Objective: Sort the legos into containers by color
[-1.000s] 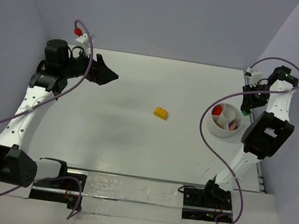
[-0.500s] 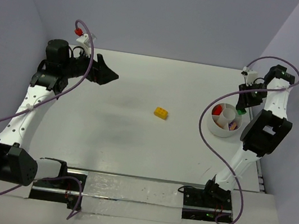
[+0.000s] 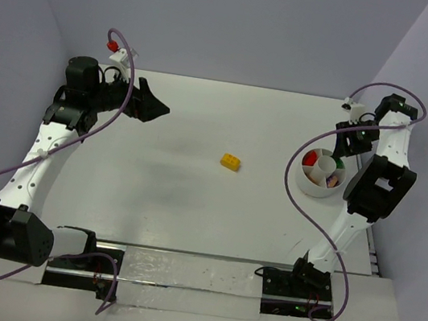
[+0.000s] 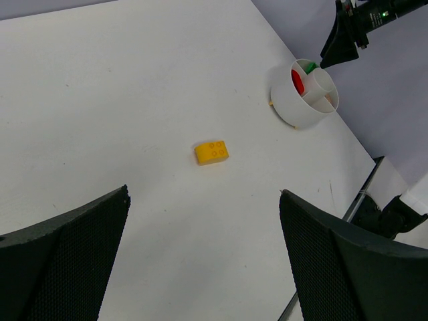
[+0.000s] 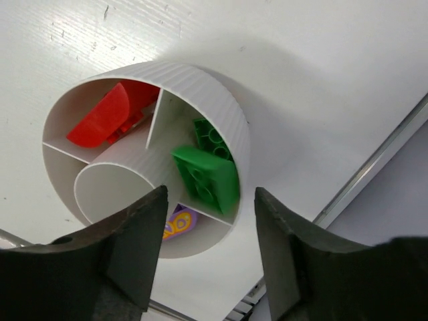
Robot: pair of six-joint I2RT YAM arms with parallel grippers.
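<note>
A yellow lego [image 3: 231, 162] lies alone mid-table, also in the left wrist view as the yellow lego [image 4: 211, 152]. The white divided cup [image 3: 312, 188] stands at the right. My right gripper [image 5: 209, 192] hovers open just above the cup [image 5: 221, 100]. Under it a green lego [image 5: 210, 175], slightly blurred and free of the fingers, lies atop another green lego [image 5: 212, 139] in one wedge. A red lego [image 5: 107, 120] fills the neighbouring wedge and a purple piece [image 5: 179, 223] another. My left gripper [image 3: 159, 109] stands wide open and empty at the far left.
The table's right edge with a metal rail [image 5: 374, 167] runs close beside the cup. A purple cable [image 3: 294, 194] loops round the cup's near side. Purple walls enclose the table at the back and sides.
My right gripper has opened and let go of the green lego, which now lies in the cup's green wedge. The right wrist shifted slightly left. The left arm is unmoved.
</note>
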